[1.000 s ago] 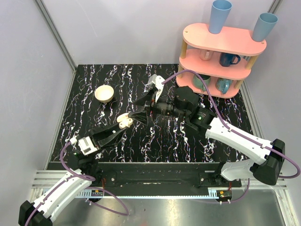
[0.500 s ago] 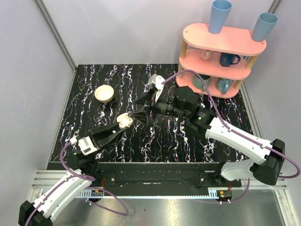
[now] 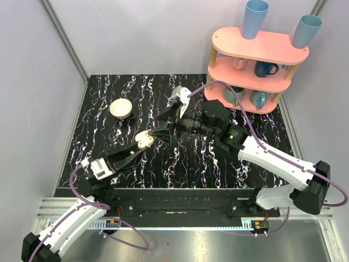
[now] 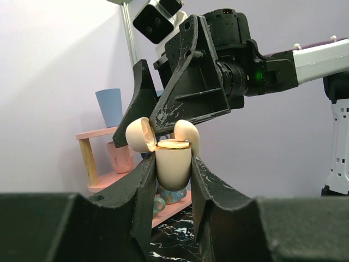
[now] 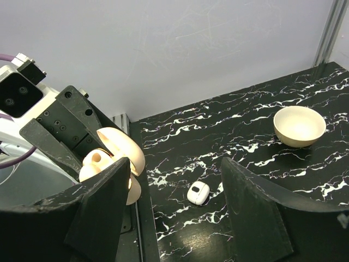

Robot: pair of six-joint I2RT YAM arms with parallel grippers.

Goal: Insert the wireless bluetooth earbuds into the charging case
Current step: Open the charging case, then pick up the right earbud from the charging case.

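Observation:
My left gripper (image 3: pixel 143 144) is shut on a cream charging case (image 4: pixel 173 164) and holds it upright above the table. Its lid (image 4: pixel 139 136) is hinged open to the left. One cream earbud (image 4: pixel 187 131) stands in the case's gold-rimmed top, sticking up. My right gripper (image 3: pixel 161 130) is open just above and behind the case, its fingers (image 4: pixel 188 93) close to the earbud and lid. In the right wrist view the open case (image 5: pixel 121 155) and the earbud (image 5: pixel 97 160) show beside the left finger, and the right gripper (image 5: pixel 177 169) holds nothing.
A small white rounded-square case with a dark centre (image 5: pixel 198 192) lies on the black marble table (image 3: pixel 218 158). A cream bowl (image 3: pixel 121 108) sits at the back left. A pink three-tier shelf (image 3: pixel 256 54) with cups stands at the back right.

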